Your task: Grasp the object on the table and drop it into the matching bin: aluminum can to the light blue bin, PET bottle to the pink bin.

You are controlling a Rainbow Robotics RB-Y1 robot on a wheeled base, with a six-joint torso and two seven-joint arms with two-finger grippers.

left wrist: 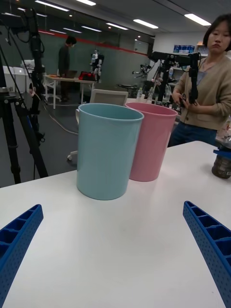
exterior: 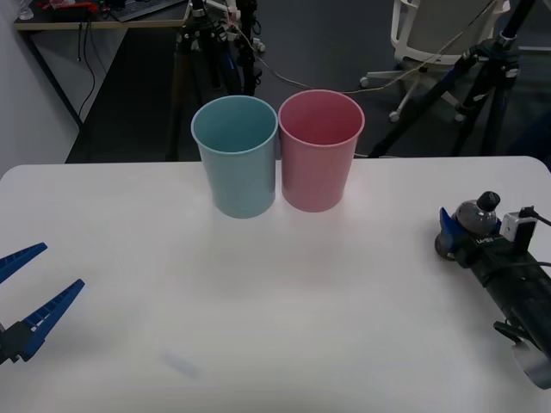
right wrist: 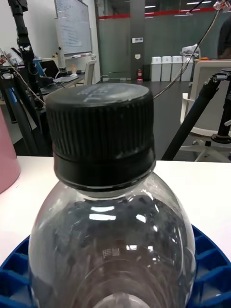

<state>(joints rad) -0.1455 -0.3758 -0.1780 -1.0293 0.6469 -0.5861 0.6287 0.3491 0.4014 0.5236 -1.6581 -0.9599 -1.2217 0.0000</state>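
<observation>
The PET bottle, small and dark with a black cap, stands upright near the right edge of the white table. My right gripper is shut on its body; in the right wrist view the blue fingers hug the bottle on both sides. The light blue bin and the pink bin stand touching side by side at the back centre, pink on the right. My left gripper hovers open at the front left, with both bins and the bottle ahead of it.
Behind the table's far edge stand black tripods and a white office chair. A broad stretch of bare tabletop lies between the bottle and the bins.
</observation>
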